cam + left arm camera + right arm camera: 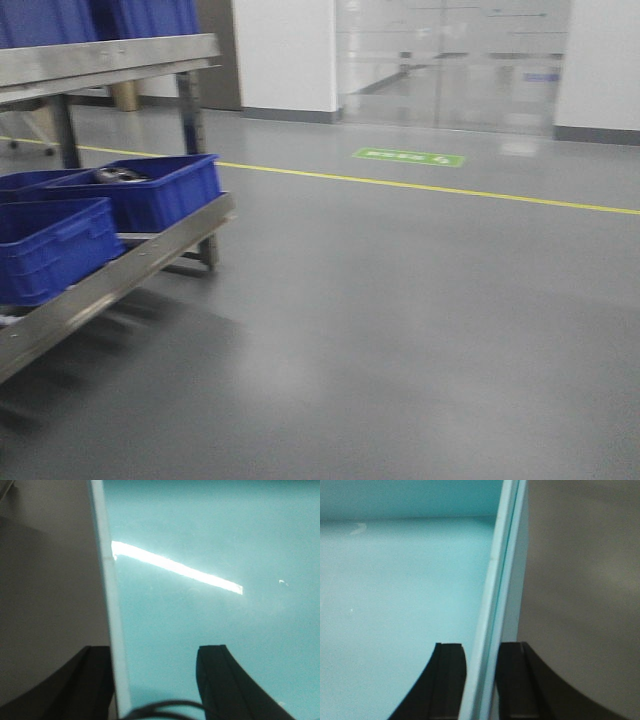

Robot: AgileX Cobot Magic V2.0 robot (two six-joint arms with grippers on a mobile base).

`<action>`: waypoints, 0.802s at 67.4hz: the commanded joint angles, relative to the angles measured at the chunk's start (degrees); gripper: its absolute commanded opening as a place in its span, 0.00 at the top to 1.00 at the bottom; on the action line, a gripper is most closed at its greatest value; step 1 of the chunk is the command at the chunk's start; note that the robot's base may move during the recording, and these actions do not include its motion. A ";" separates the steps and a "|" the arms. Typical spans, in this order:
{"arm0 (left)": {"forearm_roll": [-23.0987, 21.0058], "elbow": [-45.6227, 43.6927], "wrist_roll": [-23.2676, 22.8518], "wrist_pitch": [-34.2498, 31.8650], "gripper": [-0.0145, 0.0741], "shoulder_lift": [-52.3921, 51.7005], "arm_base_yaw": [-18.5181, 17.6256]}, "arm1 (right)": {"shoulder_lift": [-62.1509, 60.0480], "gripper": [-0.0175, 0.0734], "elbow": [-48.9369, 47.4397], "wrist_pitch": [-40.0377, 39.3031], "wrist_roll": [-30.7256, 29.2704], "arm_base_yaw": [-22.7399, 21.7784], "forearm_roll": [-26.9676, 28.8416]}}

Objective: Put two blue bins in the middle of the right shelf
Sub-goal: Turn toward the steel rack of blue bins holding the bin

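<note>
Two hands flank one bin [395, 580], pale teal in the wrist views and probably a blue bin washed out by the camera; the right hand [481, 645] pinches its wall narrowly between both fingers; the left hand [155, 650] stands wide astride another wall, one finger outside and one well inside, not clamped. Beyond, at the left of the front view, a tiered steel desk [150, 255] carries a near blue bin [55, 250] and a farther blue bin [165, 190]; more blue shows on the tier above. Farther off lie a yellow floor line [450, 188] and glass doors [450, 60]. I judge the task unfinished: one bin is in hand, not set down; whether this desk is the right shelf, or whether any bin is already placed, cannot be told.
</note>
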 commanded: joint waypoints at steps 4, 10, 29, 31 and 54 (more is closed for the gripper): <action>-8.74 -1.14 2.42 -2.18 0.96 -1.77 -0.83 | -0.07 0.99 -0.65 -6.69 0.56 0.14 1.18; -8.74 -1.14 2.42 -2.18 0.96 -1.77 -0.83 | -0.07 0.99 -0.65 -6.69 0.56 0.14 1.18; -8.74 -1.14 2.42 -2.18 0.96 -1.77 -0.83 | -0.07 0.99 -0.65 -6.69 0.56 0.14 1.18; -8.74 -1.14 2.42 -2.18 0.96 -1.77 -0.83 | -0.07 0.99 -0.65 -6.69 0.56 0.14 1.18; -8.74 -1.14 2.42 -2.18 0.96 -1.77 -0.83 | -0.07 0.99 -0.65 -6.69 0.56 0.14 1.18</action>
